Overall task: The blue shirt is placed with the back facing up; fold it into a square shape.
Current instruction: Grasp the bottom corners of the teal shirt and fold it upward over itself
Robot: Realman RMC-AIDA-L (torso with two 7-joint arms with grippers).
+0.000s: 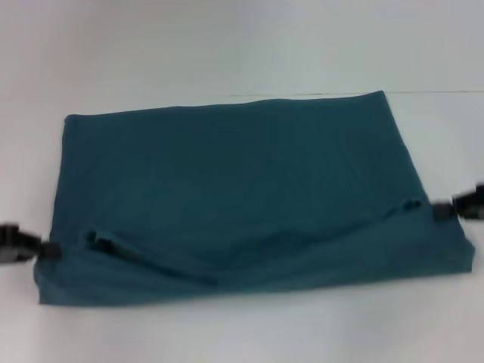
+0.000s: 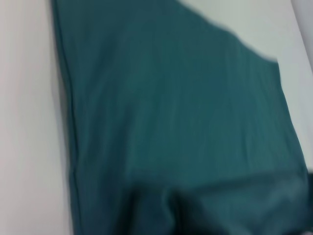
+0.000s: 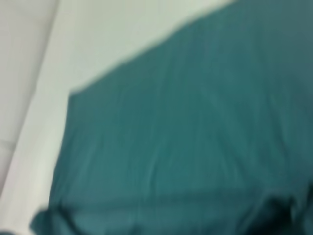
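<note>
A large dark teal-blue soft cotton shirt (image 1: 234, 197) lies on a plain white table (image 1: 227, 45) with its near portion lifted by both grippers, already folded into a wide rectangle with its plain side up. A raised fold ridge runs along the shirt's near portion, with a tucked flap showing close to its near-left corner.

The left gripper (image 1: 47, 249), a small black tool, sits at the shirt's left edge, close to that near-left corner, its tip touching the cloth. The right gripper (image 1: 442, 212), also black, sits at the shirt's right edge, close to the near-right corner, likewise meeting the cloth. Both are pinching the fabric.

Both wrist views show only teal cloth over white table, with a darker bunched fold nearest each camera.

Judging from this layout, the sleeves and sides appear folded in, and the step in hand is a crosswise fold. The next move likely calls for both grippers to hold the side edges evenly and carry the near portion toward the shirt's far edge, keeping the corners aligned.
</note>
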